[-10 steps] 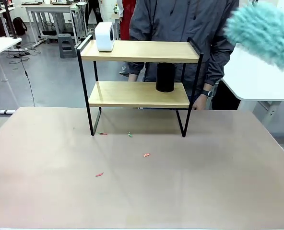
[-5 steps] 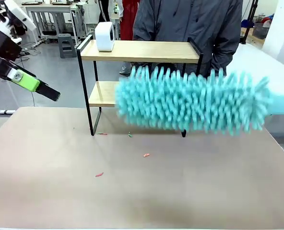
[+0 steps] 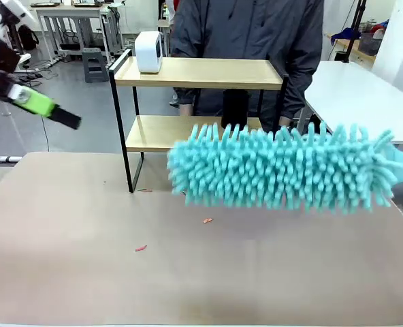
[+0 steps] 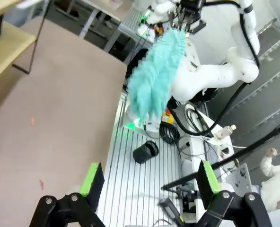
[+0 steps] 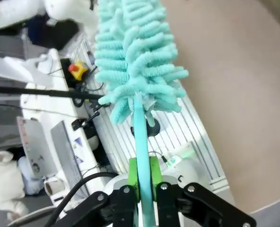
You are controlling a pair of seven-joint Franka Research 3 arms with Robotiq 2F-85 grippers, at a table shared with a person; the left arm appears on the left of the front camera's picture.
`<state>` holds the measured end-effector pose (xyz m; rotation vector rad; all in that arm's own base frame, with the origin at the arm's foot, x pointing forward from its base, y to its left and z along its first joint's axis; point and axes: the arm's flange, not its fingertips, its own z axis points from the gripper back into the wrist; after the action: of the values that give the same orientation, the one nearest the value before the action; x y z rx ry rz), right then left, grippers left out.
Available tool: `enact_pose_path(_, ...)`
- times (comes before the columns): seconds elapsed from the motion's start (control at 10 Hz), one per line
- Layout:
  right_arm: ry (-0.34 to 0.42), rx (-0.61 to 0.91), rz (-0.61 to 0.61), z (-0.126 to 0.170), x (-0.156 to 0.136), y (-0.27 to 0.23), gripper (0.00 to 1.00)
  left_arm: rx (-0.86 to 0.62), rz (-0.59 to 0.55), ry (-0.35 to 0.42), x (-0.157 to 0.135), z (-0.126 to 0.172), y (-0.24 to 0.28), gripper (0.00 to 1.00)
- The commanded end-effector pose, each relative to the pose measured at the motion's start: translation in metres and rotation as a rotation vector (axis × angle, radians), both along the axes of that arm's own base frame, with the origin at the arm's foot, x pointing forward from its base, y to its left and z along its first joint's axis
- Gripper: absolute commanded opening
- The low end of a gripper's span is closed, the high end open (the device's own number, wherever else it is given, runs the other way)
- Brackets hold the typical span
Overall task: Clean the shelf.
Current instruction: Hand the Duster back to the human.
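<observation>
Shut tight on the handle of a fluffy turquoise duster [image 3: 283, 167] is the right gripper [image 5: 144, 175]; the left gripper [image 4: 147, 179] is spread wide, empty. The two-tier wooden shelf in a black frame [image 3: 195, 71] is set at the far side of the table [image 3: 65, 272], its lower right corner hidden by the duster.

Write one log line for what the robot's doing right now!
right hand: shut on teal duster | left hand: open, empty | teal duster: sideways, in front of shelf | scraps: on table
</observation>
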<state>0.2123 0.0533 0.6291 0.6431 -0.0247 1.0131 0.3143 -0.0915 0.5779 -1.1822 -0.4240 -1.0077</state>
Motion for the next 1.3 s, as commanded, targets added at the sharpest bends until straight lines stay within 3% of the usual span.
enact_pose_path(0.0, 0.041, -0.06, 0.155, 0.002, 0.022, 0.023, 0.13, -0.011, -0.041, -0.151, 0.007, 0.004, -0.058, 1.0)
enact_pose_path(0.3, 0.069, -0.088, 0.236, -0.002, 0.044, 0.057, 0.13, 0.082, -0.241, -0.216, 0.008, 0.002, -0.142, 1.0)
enact_pose_path(0.5, 0.06, -0.029, 0.181, -0.013, 0.067, 0.072, 0.13, 0.099, -0.328, -0.22, -0.004, -0.014, -0.185, 1.0)
enact_pose_path(0.8, 0.081, 0.054, 0.157, -0.024, 0.085, 0.068, 0.13, 0.164, -0.398, -0.171, -0.017, -0.035, -0.202, 1.0)
enact_pose_path(1.2, 0.093, 0.086, 0.142, -0.026, 0.082, 0.059, 0.13, 0.156, -0.385, -0.149, -0.014, -0.047, -0.202, 1.0)
